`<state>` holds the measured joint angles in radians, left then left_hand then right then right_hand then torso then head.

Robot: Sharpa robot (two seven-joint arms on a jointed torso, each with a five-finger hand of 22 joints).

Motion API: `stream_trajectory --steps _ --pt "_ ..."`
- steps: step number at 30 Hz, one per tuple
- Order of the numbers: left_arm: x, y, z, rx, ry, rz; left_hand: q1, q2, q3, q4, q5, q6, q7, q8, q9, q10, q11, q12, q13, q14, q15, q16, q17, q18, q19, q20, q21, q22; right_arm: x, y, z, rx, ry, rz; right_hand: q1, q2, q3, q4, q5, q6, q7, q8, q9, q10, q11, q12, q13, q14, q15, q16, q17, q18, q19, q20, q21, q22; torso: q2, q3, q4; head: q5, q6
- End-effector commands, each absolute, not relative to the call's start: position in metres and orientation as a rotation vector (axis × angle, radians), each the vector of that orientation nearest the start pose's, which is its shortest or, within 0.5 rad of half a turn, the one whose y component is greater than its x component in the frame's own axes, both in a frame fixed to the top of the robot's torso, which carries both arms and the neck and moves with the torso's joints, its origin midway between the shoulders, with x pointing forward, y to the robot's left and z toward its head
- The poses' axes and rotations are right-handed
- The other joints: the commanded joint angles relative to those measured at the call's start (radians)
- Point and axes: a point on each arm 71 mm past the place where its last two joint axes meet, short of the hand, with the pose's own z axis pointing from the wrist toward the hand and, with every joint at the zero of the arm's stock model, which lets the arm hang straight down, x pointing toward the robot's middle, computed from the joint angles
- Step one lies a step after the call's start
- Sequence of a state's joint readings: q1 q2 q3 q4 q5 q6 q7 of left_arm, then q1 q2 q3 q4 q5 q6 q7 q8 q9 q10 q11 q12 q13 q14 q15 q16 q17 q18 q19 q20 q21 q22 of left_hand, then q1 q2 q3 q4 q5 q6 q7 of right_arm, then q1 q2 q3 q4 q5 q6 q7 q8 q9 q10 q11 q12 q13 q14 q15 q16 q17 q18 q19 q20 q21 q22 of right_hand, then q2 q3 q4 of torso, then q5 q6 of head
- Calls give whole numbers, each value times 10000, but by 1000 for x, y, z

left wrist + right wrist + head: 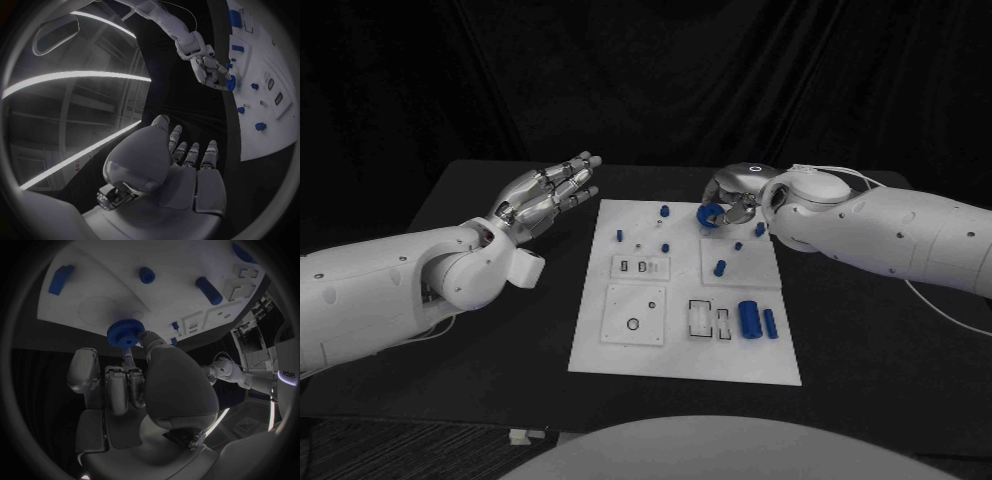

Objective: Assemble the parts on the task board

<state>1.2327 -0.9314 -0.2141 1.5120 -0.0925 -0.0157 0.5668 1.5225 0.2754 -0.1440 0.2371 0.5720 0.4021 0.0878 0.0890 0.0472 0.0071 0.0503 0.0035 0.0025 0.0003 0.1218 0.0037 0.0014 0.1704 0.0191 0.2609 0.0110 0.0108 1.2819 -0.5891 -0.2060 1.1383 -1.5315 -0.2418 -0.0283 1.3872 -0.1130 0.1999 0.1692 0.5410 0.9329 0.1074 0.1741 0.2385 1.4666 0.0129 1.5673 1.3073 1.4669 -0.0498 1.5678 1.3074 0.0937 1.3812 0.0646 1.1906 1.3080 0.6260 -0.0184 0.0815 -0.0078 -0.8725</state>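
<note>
At the far right corner of the task board [687, 365], roughly 1 o'clock from board centre, the right robot hand [728, 205] pinches a blue gear [125, 333] between thumb and fingertip, just above the white plate; the right wrist view shows the toothed rim clearly, with the gear over or touching the board surface near a faint circular recess. Can't tell whether it is seated yet. Left robot hand [548, 195] is off the board at about 10 o'clock, over the black bench [473, 350], fingers extended and apart, grasping nothing. Board state: several small blue pegs [665, 211] stand or lie across the far half, another blue peg [720, 267] near centre right, and two blue cylinders [751, 319] lie side by side at the near right, about 4 o'clock, beside empty rectangular slots [708, 320]. The square plate with a ring hole [633, 317] at near left looks unfilled, as do the small slots at centre left. My read: early to mid task. The gear placement is the step in hand, and most parts look loose or unseated, so the cylinders and at least a few pegs are left to insert. Next move needs the gear bore aligned on its post before release; a tilt there could jam or drop it.
</note>
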Motion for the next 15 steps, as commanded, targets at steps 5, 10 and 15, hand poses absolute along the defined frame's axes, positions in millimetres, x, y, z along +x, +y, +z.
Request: stream_trajectory --steps 5,10,15 --pt "462 239 -211 -9057 15412 -17567 101 -28 57 9 59 -33 44 62 4 9 65 30 16 -3 97 -37 -14 103 19 80 71 15 540 -146 -217 -4433 17307 5210 -22 29 59 -44 -147 39 2 6 447 1042 88 35 2635 1039 96 30 2634 -29 -36 25 -43 146 11 -1 22 -28 -2" --pt "462 238 -211 -9051 15436 -17592 108 -34 68 0 60 -44 45 60 2 8 63 29 16 -3 113 -37 -14 104 22 87 73 17 541 -127 -216 -4707 17278 5460 -21 34 73 -58 -178 6 13 -7 449 1042 93 35 2635 1039 101 30 2634 -26 -44 29 -60 141 14 1 20 -37 -2" --pt "462 237 -211 -9044 15459 -17617 108 -34 68 0 60 -44 45 60 2 8 63 29 16 -3 113 -37 -14 104 22 87 73 17 545 -110 -217 -4948 17268 5616 -17 38 80 -66 -191 -4 16 -11 450 1042 94 35 2635 1039 103 30 2634 -24 -49 31 -71 136 20 0 31 -30 -2"
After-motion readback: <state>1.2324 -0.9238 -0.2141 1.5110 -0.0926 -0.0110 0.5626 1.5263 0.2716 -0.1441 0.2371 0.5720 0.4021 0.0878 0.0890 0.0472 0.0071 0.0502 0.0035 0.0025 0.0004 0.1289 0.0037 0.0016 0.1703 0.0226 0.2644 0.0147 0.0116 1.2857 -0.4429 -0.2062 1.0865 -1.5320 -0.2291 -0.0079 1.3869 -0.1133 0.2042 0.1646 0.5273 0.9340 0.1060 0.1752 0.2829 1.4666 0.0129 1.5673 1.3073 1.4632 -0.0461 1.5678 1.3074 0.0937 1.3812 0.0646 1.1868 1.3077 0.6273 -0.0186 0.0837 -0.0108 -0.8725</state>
